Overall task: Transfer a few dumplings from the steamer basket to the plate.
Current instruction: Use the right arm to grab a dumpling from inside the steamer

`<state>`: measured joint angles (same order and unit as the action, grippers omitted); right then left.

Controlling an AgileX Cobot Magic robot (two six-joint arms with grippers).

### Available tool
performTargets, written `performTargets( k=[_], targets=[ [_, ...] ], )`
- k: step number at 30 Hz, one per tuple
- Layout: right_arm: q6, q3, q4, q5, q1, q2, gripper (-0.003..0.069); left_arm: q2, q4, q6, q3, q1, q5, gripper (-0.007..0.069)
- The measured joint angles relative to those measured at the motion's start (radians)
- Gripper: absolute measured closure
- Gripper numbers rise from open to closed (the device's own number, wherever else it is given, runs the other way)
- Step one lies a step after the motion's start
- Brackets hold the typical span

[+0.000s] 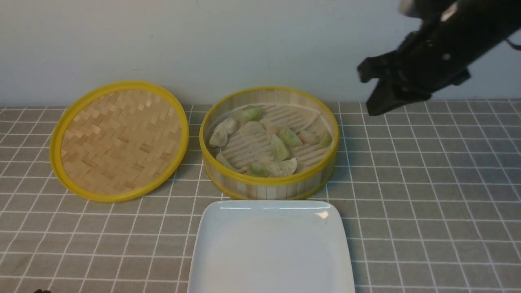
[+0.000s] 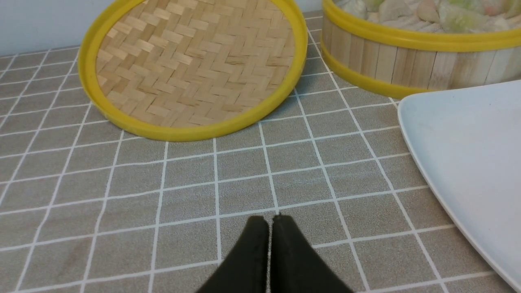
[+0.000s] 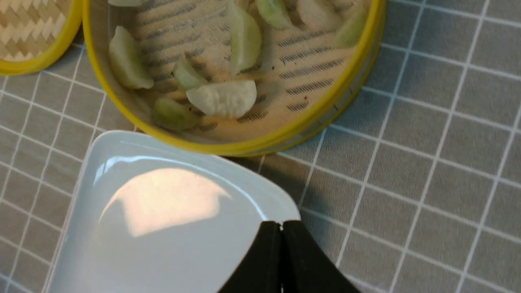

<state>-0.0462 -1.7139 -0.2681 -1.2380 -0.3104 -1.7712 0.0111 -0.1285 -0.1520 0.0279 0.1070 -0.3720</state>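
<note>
So, front view: the steamer basket sits open mid-table on the checked cloth. Its lid lies woven side up just beside it on the robot's left, out of the way, so access from above is clear. The dumplings are all on the ribbed floor inside, around ten by my count, mostly along the near wall and across the middle. The plate is directly in front of the basket, rim nearly touching its wall, with nothing on it. That makes a short transfer path, probably on purpose. No dumpling is moved yet, so the task is at the start. The right gripper hangs high and off to the right of the basket, well apart from it, tip angled down toward it. It reads as an approach pose. Left wrist view: the left gripper is low over bare cloth, jaws pressed together with nothing between them, and the lid, the basket wall and the plate edge lie ahead. It looks parked, leaving the work to the other arm. Right wrist view: the right jaws are together and carrying nothing, with the tip over the plate's corner in this picture. One white dumpling and a green one lie against the near wall, likely the easiest first pick. The jaws need to spread before descending; the pieces look soft and slippery, so a light pinch is called for.
</note>
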Motion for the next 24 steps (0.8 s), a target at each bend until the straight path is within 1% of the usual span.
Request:
performTargets(
  k=[2, 3, 4, 8, 12, 15, 18, 19, 20, 23, 24],
  targets=[
    [-0.024, -0.073, 0.036, -0.001, -0.048, -0.074, 0.0669, 0.0, 0.0, 0.0, 0.0, 0.0, 0.0, 0.0629],
    [-0.028, -0.087, 0.042, -0.001, -0.056, -0.088, 0.0669, 0.0, 0.0, 0.0, 0.0, 0.0, 0.0, 0.0629],
    [-0.042, -0.144, 0.064, -0.003, -0.092, -0.15, 0.0667, 0.0, 0.0, 0.0, 0.0, 0.0, 0.0, 0.0629],
    [-0.06, -0.24, 0.092, -0.004, -0.148, -0.265, 0.0659, 0.0, 0.0, 0.0, 0.0, 0.0, 0.0, 0.0629],
    [-0.059, -0.328, 0.142, -0.005, -0.194, -0.385, 0.0617, 0.0, 0.0, 0.0, 0.0, 0.0, 0.0, 0.0629],
    [-0.049, -0.365, 0.187, -0.005, -0.211, -0.456, 0.0554, 0.0, 0.0, 0.0, 0.0, 0.0, -0.001, 0.0629],
    [-0.048, -0.377, 0.203, 0.0, -0.215, -0.501, 0.0484, 0.0, 0.0, 0.0, 0.0, 0.0, -0.001, 0.0629],
    [-0.047, -0.378, 0.208, 0.014, -0.215, -0.517, 0.0444, 0.0, 0.0, 0.0, 0.0, 0.0, -0.001, 0.0629],
    [-0.047, -0.378, 0.209, 0.02, -0.215, -0.524, 0.0423, 0.0, 0.0, 0.0, 0.0, 0.0, -0.001, 0.0629],
    [-0.047, -0.379, 0.214, 0.094, -0.215, -0.559, 0.0314, 0.0, 0.0, 0.0, 0.0, 0.0, -0.001, 0.0629],
    [-0.047, -0.38, 0.214, 0.107, -0.215, -0.563, 0.0293, 0.0, 0.0, 0.0, 0.0, 0.0, -0.001, 0.0629]
  ],
)
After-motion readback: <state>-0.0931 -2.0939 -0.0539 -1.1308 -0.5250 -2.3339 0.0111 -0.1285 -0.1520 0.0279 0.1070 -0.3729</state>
